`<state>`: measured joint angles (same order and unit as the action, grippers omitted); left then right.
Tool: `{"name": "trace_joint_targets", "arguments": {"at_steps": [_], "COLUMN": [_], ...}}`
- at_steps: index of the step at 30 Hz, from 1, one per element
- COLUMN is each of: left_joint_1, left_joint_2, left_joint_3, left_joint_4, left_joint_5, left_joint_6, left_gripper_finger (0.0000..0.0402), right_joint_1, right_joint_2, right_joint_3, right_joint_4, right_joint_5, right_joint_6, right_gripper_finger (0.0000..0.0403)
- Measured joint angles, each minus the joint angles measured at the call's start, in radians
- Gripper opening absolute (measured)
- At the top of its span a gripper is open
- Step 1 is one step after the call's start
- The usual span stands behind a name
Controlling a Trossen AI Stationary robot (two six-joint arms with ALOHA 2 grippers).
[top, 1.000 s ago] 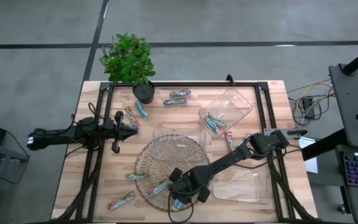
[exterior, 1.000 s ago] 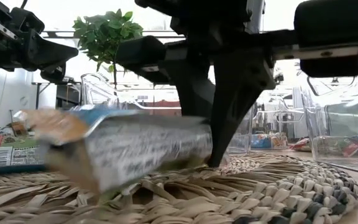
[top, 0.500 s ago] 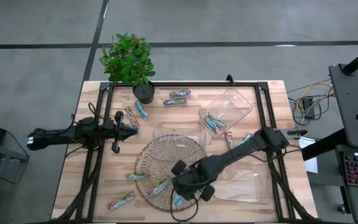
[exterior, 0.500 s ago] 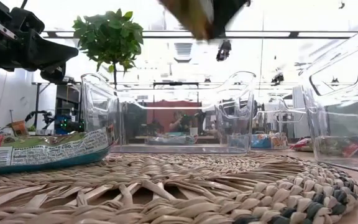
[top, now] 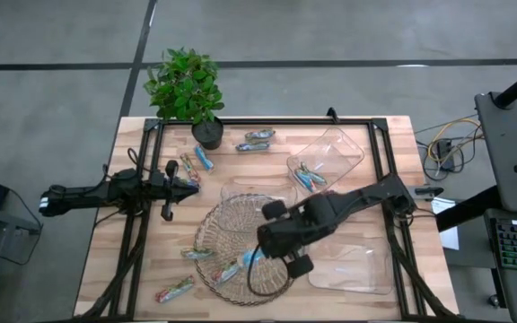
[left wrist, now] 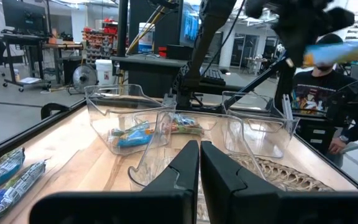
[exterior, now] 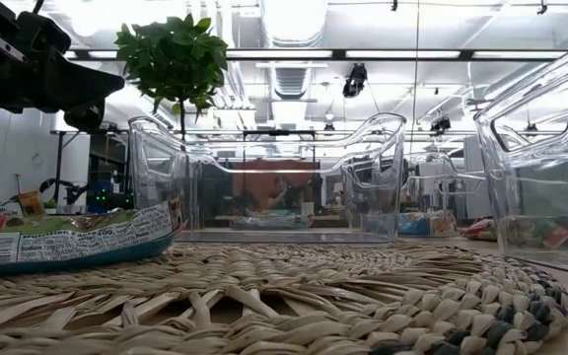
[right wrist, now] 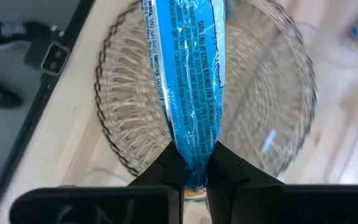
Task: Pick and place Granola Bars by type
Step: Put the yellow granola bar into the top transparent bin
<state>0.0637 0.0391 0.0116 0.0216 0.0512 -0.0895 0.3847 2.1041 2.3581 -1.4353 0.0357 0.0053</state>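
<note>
One camera looks straight down on the desk [top: 151, 278]; another sits level on the woven mat [exterior: 294, 296]; both wrist cameras share it.

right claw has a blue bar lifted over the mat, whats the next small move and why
Probably carry it toward the tray that already holds blue bars. The right claw is shut on the blue granola bar, above the wicker mat.
</note>
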Motion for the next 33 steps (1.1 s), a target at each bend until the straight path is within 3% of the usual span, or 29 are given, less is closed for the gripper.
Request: {"name": "trace_joint_targets", "arguments": {"at_steps": [8,20,26,33], "left_joint_1": [0.000,0.000,0.000,0.000], "left_joint_2": [0.000,0.000,0.000,0.000], "left_joint_3": [0.000,0.000,0.000,0.000], "left_joint_4": [0.000,0.000,0.000,0.000], "left_joint_5": [0.000,0.000,0.000,0.000], "left_joint_6": [0.000,0.000,0.000,0.000], "left_gripper_finger": [0.0000,0.0000,0.0000,0.0000], "right_joint_1": [-0.094,-0.309,-0.413,-0.523], "right_joint_2": [-0.056,-0.076,-0.078,-0.112], "right_joint_3": [-0.010,-0.011,-0.068,-0.224], "right_joint_4": [-0.103,-0.136,-0.135,-0.135], "right_joint_5": [0.104,0.124,0.125,0.121], "right_joint_6": [0.235,0.511,0.564,0.530], "right_gripper_finger": [0.0024,0.0024,0.0024,0.0024]}}
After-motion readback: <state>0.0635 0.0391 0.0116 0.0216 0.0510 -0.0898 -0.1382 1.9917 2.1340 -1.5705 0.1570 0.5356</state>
